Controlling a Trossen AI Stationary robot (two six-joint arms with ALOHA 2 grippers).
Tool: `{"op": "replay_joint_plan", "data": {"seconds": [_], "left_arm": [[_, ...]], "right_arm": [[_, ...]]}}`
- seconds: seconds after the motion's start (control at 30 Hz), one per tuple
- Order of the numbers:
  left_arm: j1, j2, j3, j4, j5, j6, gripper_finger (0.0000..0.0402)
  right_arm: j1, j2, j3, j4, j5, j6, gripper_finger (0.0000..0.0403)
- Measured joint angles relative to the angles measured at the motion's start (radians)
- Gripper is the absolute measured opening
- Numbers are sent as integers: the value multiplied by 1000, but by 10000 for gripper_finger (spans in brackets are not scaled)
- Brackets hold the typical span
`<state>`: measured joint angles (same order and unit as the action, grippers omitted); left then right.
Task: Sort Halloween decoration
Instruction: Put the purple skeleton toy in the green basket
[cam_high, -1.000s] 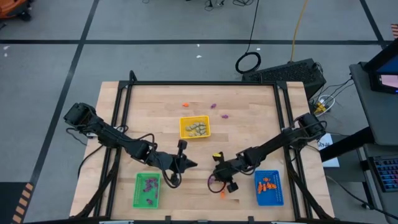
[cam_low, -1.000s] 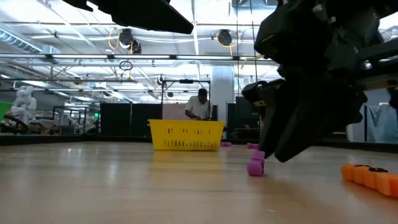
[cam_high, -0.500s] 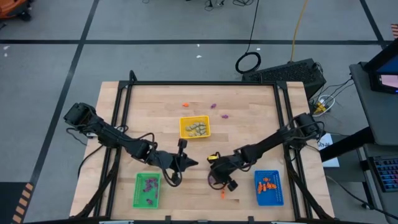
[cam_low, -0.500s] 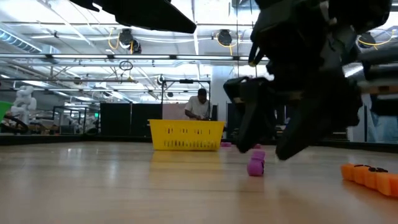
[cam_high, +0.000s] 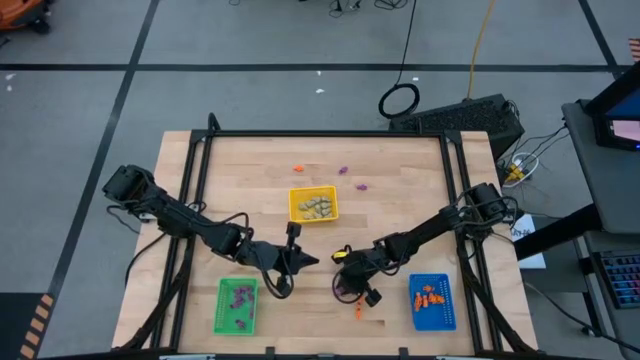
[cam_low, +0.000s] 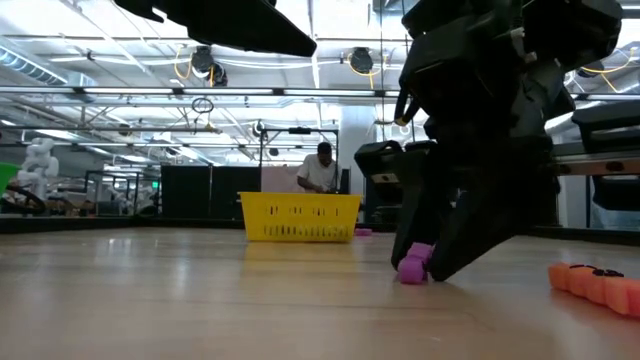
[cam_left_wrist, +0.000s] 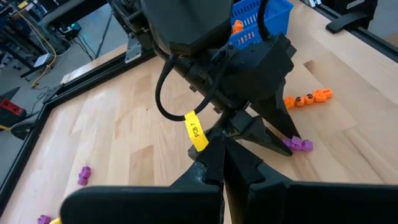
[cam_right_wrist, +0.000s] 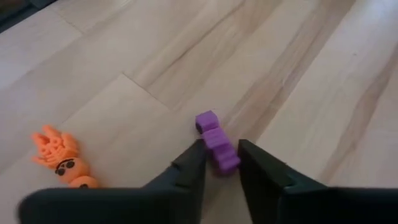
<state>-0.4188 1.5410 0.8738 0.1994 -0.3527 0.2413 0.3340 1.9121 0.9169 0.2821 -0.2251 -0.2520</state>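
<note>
Halloween decoration: purple trinket, small, blocky, segmented; lies on wood tabletop, btwn green tray and blue tray, nearer blue.
Landmark: yellow tray, mid-table.
R gripper: down at the table on the near side of yellow tray, fingers astride the purple piece, closing on it; looks pinched, not lifted.
L gripper: clenched, empty, hovers near side of yellow tray, just beside R.
Done: beige-grey pcs in yellow tray; purple pcs in green; orange pcs in blue.
Left: orange piece just beside R gripper; one orange, two purple loose on far side of yellow tray.
Progress: judged well past half.
</note>
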Motion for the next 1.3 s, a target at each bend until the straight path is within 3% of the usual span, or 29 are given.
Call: {"op": "replay_joint_plan", "data": {"seconds": [0.2,0.43,0.5,0.67,0.83,0.93,1.1,1.3], "left_arm": [[0,0,0,0,0,0,3],[0,0,0,-1,9,-65,3],[0,0,0,-4,15,-102,3],[0,0,0,17,2,-132,10],[-5,33,0,75,-81,-93,77],[-6,72,0,147,-115,-34,134],[5,109,0,210,-125,-17,198],[15,111,0,210,-188,-26,214]], "right_arm": [[-1,0,0,-4,12,29,12],[-1,-56,-1,-59,38,109,18],[6,-111,-1,-134,92,131,17],[47,-269,-1,-326,369,192,8],[92,-352,0,-286,680,236,7],[113,-348,0,-239,797,206,6],[122,-316,0,-177,883,166,5],[127,-310,0,-123,882,144,5]]}}
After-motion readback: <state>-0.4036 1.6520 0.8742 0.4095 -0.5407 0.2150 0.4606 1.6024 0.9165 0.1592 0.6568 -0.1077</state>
